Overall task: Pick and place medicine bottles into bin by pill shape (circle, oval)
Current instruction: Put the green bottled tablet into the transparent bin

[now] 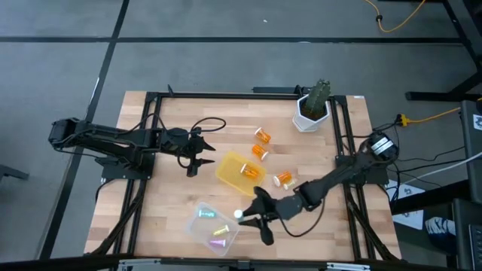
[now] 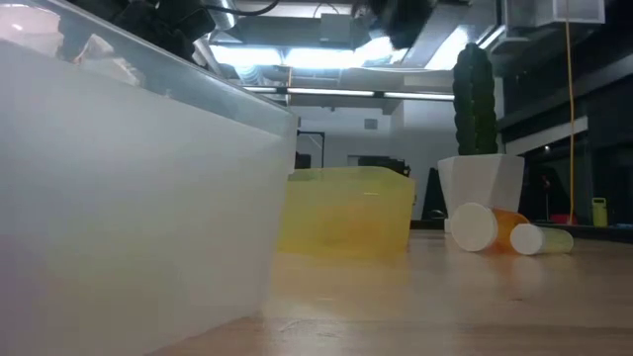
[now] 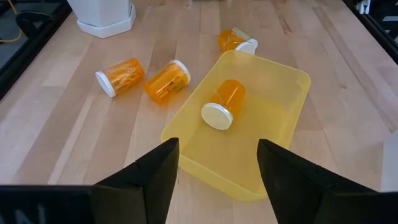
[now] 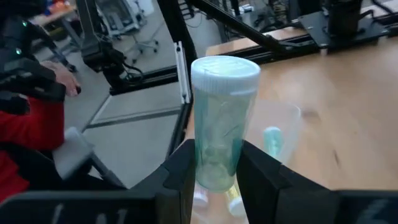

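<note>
My right gripper (image 1: 245, 216) is shut on a teal vial with a pale cap (image 4: 221, 124), just above the right rim of the clear bin (image 1: 211, 226). In that bin lie a teal vial (image 1: 205, 214), a yellow vial (image 1: 221, 228) and a purple vial (image 1: 218, 242). My left gripper (image 3: 217, 171) is open and empty at the left of the yellow bin (image 1: 233, 172), where one orange bottle (image 3: 224, 102) lies on its side. Three more orange bottles (image 1: 263, 135) (image 1: 260, 152) (image 1: 284, 179) lie on the table. My right gripper pinches the teal vial's body at its lower part (image 4: 217, 168), opposite the cap, between its two fingers (image 4: 183, 171). The fingers come about level from the table's right. The vial stands roughly upright, cap up, lifted clear above the clear bin.
A white pot (image 1: 309, 117) with a cactus stands at the table's far right. In the low view the clear bin's wall (image 2: 129, 198) fills the left, with the yellow bin (image 2: 346, 213) behind it. A person in red (image 4: 25, 137) is beyond the table.
</note>
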